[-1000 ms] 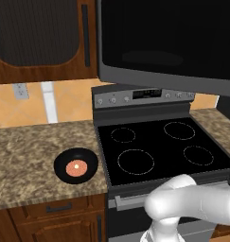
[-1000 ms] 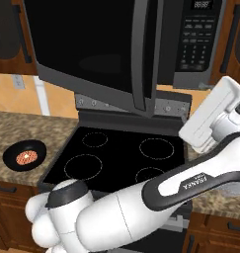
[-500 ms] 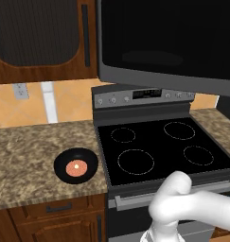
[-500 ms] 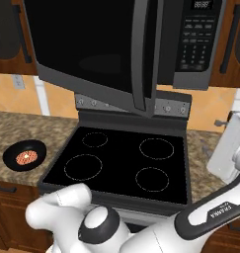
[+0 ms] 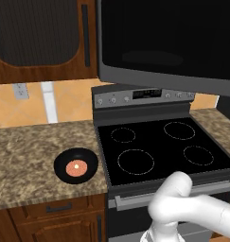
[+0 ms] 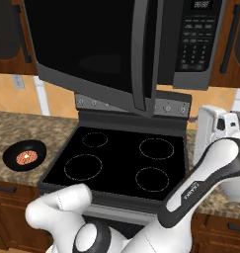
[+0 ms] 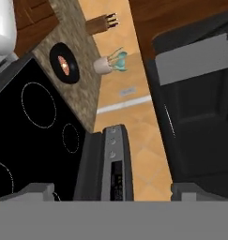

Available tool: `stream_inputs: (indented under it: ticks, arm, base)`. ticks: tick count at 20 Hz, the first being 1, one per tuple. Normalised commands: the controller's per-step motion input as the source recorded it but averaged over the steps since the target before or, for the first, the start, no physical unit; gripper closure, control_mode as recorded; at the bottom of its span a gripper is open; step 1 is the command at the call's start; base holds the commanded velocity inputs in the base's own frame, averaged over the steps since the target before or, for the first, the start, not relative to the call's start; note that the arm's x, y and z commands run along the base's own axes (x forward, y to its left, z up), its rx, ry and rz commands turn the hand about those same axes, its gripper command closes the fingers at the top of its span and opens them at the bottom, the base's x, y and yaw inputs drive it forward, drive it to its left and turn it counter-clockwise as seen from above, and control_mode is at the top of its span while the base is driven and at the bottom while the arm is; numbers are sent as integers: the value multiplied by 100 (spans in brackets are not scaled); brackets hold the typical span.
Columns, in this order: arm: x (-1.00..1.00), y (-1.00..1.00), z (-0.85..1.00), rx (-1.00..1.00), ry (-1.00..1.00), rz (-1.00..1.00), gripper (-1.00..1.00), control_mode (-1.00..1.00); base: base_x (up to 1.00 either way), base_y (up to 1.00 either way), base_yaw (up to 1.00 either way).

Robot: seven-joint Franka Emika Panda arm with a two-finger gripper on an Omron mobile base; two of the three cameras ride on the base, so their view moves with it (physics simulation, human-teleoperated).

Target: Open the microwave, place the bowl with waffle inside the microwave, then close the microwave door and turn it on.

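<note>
Speckled granite counter [image 5: 26,156] beside the stove.
A black bowl [image 5: 76,165] rests on it, well away from the gripper; perhaps a small pot [image 7: 106,64] beyond.

Black glass-top stove [image 5: 159,151] sits between speckled granite counters [image 5: 26,151].

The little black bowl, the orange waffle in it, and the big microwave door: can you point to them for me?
Small shallow round black bowl [image 5: 61,165]: left base view, on its dark left rim.
Flat round orange-pink waffle [image 5: 76,167]: left base view, on its middle.
Broad black glass microwave door [image 6: 82,44]: right base view, on the glass panel.
</note>
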Motion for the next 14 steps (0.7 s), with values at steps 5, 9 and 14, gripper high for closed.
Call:
stream_inputs:
  ticks: [5,9,14]
  arm:
    - [23,27,-10,12,22,-10,-100,-100]
    - [40,8,7,25,12,-1,-100,-100]
    - [22,0,22,32,2,3,100,-100]
  base:
    - [0,0,0]
    - [0,0,0]
    - [0,0,0]
